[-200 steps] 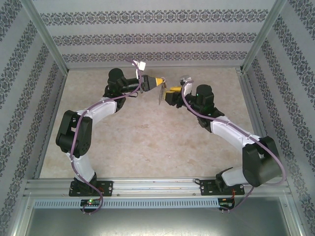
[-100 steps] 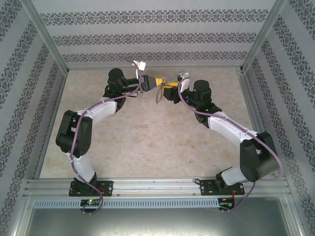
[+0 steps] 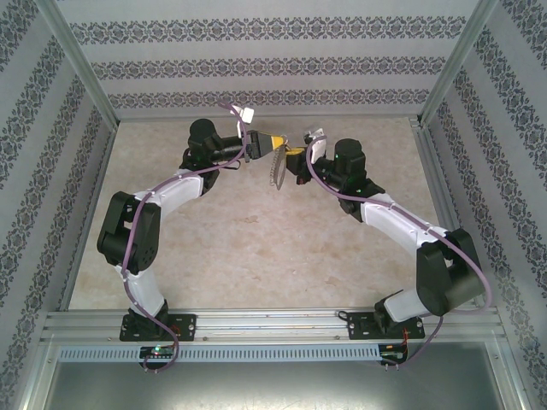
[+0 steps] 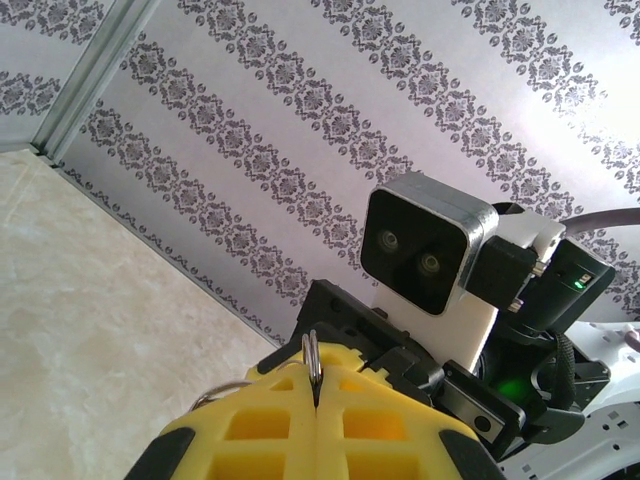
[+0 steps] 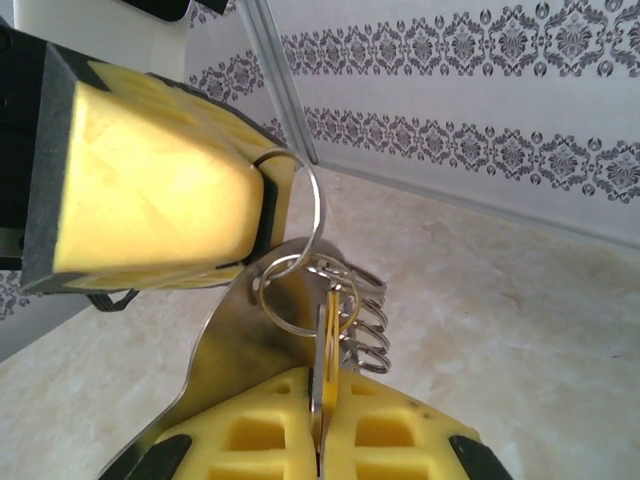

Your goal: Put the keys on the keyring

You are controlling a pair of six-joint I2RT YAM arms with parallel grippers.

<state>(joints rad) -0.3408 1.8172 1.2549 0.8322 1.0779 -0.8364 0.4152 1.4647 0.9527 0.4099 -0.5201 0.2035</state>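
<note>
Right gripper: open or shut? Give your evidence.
Shut: the right gripper has its yellow pads pressed together on the key.

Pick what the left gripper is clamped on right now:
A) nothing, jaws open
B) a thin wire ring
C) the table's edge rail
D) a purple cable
B: in the left wrist view the left gripper is closed tight on a thin wire ring that sticks up out of the seam where its two yellow halves meet.
</note>
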